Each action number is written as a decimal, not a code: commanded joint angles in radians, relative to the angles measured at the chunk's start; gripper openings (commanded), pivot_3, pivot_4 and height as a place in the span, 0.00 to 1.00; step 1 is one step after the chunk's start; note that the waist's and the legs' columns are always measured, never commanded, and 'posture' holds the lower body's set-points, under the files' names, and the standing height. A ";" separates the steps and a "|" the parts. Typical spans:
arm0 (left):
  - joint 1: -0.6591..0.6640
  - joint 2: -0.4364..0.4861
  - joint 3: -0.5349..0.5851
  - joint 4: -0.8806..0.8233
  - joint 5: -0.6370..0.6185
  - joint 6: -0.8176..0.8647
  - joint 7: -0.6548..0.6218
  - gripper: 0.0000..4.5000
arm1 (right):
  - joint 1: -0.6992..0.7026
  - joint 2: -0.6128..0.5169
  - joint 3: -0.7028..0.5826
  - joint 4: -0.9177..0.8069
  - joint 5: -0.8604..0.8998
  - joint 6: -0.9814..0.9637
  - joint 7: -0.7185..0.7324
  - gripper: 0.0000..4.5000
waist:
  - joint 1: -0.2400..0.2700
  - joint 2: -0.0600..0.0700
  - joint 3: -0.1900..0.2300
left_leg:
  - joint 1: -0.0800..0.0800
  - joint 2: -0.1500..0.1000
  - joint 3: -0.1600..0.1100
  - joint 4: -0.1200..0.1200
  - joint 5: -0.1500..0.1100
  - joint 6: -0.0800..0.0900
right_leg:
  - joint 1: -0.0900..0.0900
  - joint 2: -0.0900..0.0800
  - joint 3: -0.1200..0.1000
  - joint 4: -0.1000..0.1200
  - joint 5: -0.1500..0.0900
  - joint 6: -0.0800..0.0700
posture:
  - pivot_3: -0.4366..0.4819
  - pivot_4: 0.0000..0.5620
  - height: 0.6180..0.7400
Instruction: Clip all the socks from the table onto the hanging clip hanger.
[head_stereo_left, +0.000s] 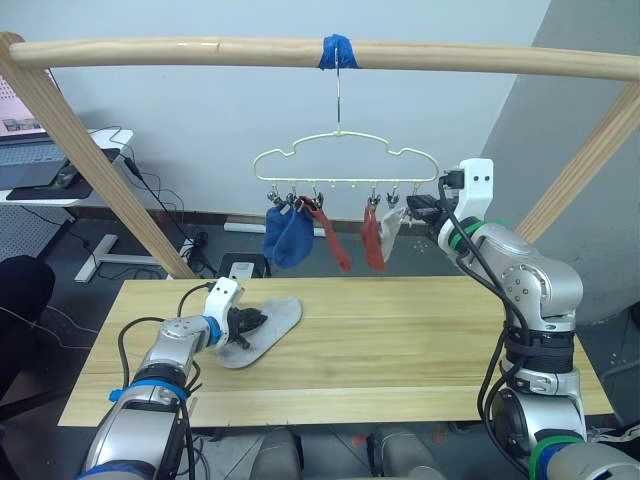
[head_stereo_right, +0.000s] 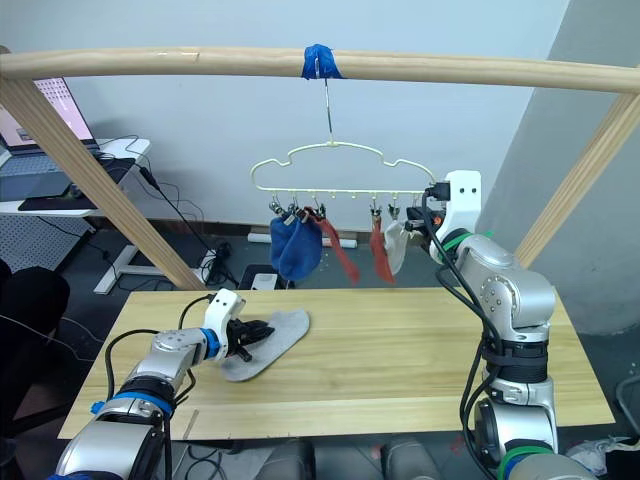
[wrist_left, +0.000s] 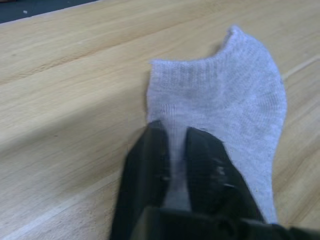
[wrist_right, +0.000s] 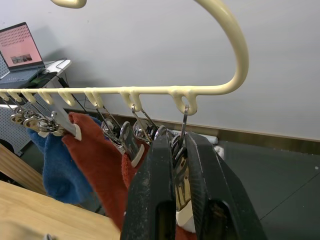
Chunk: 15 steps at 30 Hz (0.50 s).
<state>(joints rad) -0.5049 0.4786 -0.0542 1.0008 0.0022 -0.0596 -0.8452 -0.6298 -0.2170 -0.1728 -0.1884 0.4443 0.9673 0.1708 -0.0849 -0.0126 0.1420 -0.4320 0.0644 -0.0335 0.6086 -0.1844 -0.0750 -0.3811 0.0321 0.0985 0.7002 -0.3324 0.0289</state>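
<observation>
One light grey sock (head_stereo_left: 272, 325) lies flat on the table (head_stereo_left: 420, 345), at its left part. My left gripper (head_stereo_left: 250, 322) rests on it, closing on a fold of the knit (wrist_left: 172, 150). The cream clip hanger (head_stereo_left: 345, 160) hangs over the table's far edge. From its clips hang two blue socks (head_stereo_left: 288, 238), two rust red socks (head_stereo_left: 335, 240) and, at the right, a second light grey sock (head_stereo_left: 391, 228). My right gripper (head_stereo_left: 422, 210) is up at the hanger's right end, shut on the outermost metal clip (wrist_right: 180, 172).
The hanger's hook hangs from a round wooden pole (head_stereo_left: 480, 58) at a blue tape wrap (head_stereo_left: 339, 50). Slanted frame poles (head_stereo_left: 100, 170) stand at both sides. A desk with a laptop (head_stereo_left: 30, 140) is behind at the left, with cables on the floor.
</observation>
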 joint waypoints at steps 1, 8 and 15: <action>0.024 -0.023 -0.021 -0.051 0.009 -0.012 -0.023 0.00 | -0.024 0.002 0.000 -0.022 0.005 -0.025 0.001 0.01 | 0.000 0.000 0.000 | 0.000 0.000 0.000 0.000 0.000 0.000 | 0.000 0.000 0.000 0.000 0.000 0.000 | 0.42 0.20 1.00; 0.062 -0.075 -0.046 -0.193 -0.017 -0.009 -0.072 0.00 | -0.030 0.003 0.003 -0.012 0.001 -0.036 0.005 0.01 | 0.001 0.000 0.000 | 0.000 0.000 0.000 0.000 0.000 0.000 | 0.000 0.000 0.000 0.000 0.000 0.000 | 0.42 0.18 1.00; 0.079 -0.101 -0.016 -0.411 -0.130 0.060 -0.158 0.00 | -0.028 -0.002 0.000 -0.008 0.001 -0.045 0.005 0.01 | 0.000 0.000 0.000 | 0.000 0.000 0.000 0.000 0.000 0.000 | 0.000 0.000 0.000 0.001 0.000 0.000 | 0.41 0.18 1.00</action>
<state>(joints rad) -0.4232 0.3684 -0.0889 0.6404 -0.1024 -0.0052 -0.9923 -0.6375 -0.2145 -0.1667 -0.1740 0.4430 0.9463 0.1733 -0.0849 -0.0129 0.1416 -0.4320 0.0644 -0.0335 0.6090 -0.1843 -0.0751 -0.3810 0.0321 0.0987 0.7010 -0.3323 0.0288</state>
